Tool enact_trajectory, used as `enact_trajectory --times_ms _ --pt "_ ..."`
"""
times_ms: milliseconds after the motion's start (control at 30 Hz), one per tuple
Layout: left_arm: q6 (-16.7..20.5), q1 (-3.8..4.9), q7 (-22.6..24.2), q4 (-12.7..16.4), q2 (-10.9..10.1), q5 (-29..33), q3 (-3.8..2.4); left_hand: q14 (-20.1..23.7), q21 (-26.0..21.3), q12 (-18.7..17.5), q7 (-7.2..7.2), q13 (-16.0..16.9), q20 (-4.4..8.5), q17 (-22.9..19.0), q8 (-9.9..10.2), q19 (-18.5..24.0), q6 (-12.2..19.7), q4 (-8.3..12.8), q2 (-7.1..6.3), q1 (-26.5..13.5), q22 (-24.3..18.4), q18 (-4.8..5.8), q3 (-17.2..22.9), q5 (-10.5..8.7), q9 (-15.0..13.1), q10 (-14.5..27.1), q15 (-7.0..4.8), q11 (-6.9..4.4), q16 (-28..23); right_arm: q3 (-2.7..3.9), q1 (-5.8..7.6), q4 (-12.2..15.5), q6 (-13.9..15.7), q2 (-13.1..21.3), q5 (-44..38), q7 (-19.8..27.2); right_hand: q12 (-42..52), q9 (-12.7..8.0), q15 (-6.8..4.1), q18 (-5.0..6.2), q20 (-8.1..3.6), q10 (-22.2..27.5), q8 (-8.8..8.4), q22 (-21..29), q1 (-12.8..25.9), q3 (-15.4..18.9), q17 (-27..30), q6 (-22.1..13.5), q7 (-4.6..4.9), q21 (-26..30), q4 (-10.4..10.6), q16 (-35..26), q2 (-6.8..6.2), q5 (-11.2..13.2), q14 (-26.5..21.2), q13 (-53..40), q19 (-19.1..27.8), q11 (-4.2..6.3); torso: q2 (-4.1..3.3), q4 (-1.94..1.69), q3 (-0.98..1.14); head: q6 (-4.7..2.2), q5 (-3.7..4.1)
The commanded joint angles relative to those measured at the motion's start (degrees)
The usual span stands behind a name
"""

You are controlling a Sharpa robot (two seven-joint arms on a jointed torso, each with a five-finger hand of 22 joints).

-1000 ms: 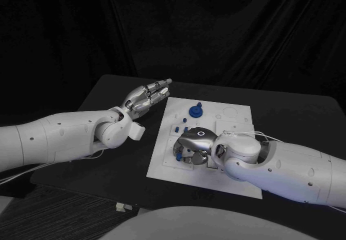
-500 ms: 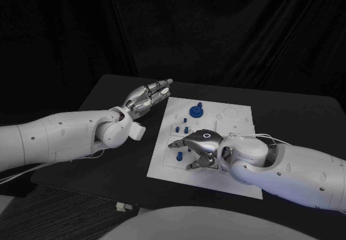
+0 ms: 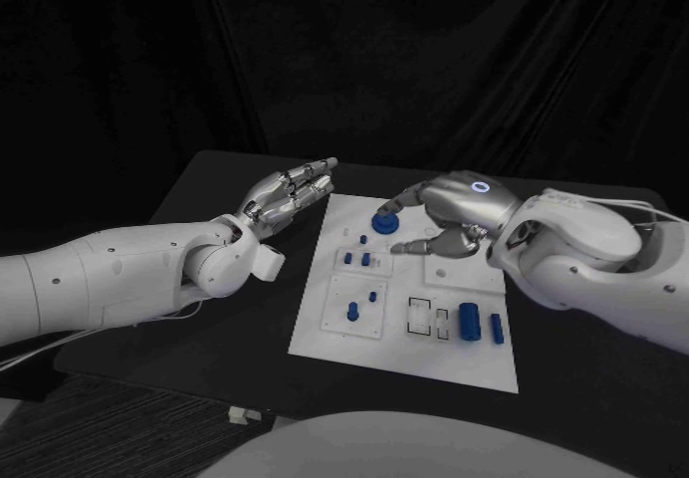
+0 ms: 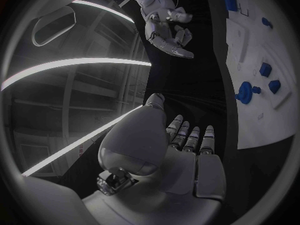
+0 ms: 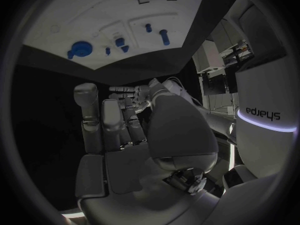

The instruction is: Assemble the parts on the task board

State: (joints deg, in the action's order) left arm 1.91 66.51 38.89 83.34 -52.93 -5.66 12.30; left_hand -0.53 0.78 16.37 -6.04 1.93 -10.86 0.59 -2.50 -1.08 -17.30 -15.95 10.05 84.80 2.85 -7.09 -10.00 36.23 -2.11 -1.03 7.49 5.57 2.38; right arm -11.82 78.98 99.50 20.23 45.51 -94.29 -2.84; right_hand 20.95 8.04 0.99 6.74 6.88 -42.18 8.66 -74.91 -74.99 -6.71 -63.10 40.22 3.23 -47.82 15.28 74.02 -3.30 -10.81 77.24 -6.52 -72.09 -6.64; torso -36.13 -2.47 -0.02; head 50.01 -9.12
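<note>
The white task board (image 3: 395, 354) lies in the middle of the black table. A round blue knob part (image 3: 387, 220) stands at its far side. Small blue pegs (image 3: 356, 259) stand left of centre, and another peg (image 3: 354, 313) stands nearer me. Two blue cylinders (image 3: 470, 321) lie near the right side. My right hand (image 3: 448, 215) hovers over the board's far part beside the knob, fingers spread, holding nothing. My left hand (image 3: 289, 189) floats off the board's far left corner, fingers straight and empty. The right wrist view shows the board (image 5: 125, 15) and knob (image 5: 80, 49) beyond my partly curled right hand (image 5: 119, 130).
Bare black tabletop (image 3: 230, 329) surrounds the board, with dark curtains behind. Two rectangular slots (image 3: 421, 315) sit in the board beside the cylinders. In the left wrist view the board (image 4: 275, 60) lies beside my left hand (image 4: 187, 140), with the right hand (image 4: 165, 27) farther off.
My right hand has lifted off the board's near middle and swung to the far side by the knob. Two blue cylinders now lie uncovered where it was. The left hand stayed put.
</note>
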Motion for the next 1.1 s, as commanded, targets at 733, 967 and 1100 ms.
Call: enact_trajectory --times_ms 733,967,1100 --pt "-0.2 -0.08 10.9 -0.6 1.1 0.0 -0.05 -0.4 0.1 2.8 0.98 0.4 -1.01 0.3 -0.3 -0.1 -0.2 -0.1 -0.29 1.0 0.1 -0.51 0.5 0.39 -0.1 -0.7 0.87 3.09 1.4 -0.08 0.18 -0.9 -28.1 9.8 17.8 -27.0 69.0 10.8 -6.62 -4.78 -5.94 -47.8 13.33 -12.6 20.1 6.5 -26.9 28.6 -2.36 -32.6 1.4 16.0 2.72 0.6 12.8 -83.5 -15.1 8.96 -0.11 0.03 0.01 -0.01 3.7" --pt "-0.4 -0.08 11.0 -0.5 1.0 0.0 -0.05 -0.5 0.1 4.1 1.52 0.5 -1.13 0.4 -0.3 -0.1 -0.1 -0.2 -0.35 1.0 0.1 -0.22 0.5 0.39 -0.1 -1.1 1.29 4.24 1.8 -0.08 -0.81 -1.9 -34.5 8.4 17.4 -32.3 69.0 10.4 -7.12 -4.83 -6.61 -47.8 9.97 -12.6 25.9 6.0 -26.9 29.6 -2.06 -33.5 1.4 16.0 3.58 4.6 12.8 -83.5 -14.9 8.96 -0.08 0.01 0.01 -0.01 4.81" --pt "-0.5 -0.08 11.0 -0.6 0.9 0.0 -0.05 -0.5 0.1 4.2 1.58 0.5 -1.13 0.4 -0.3 -0.1 -0.2 -0.2 -0.36 1.0 0.1 -0.19 0.6 0.4 -0.1 -1.1 1.34 4.37 1.8 -0.08 -1.61 -2.4 -34.2 7.5 18.2 -33.2 69.0 10.0 -7.0 -4.72 -6.56 -47.8 8.71 -12.5 25.3 5.6 -26.9 29.5 -1.84 -33.1 1.2 16.0 3.45 4.3 12.8 -83.5 -14.7 8.77 -0.06 -0.04 -0.01 -0.01 4.96"
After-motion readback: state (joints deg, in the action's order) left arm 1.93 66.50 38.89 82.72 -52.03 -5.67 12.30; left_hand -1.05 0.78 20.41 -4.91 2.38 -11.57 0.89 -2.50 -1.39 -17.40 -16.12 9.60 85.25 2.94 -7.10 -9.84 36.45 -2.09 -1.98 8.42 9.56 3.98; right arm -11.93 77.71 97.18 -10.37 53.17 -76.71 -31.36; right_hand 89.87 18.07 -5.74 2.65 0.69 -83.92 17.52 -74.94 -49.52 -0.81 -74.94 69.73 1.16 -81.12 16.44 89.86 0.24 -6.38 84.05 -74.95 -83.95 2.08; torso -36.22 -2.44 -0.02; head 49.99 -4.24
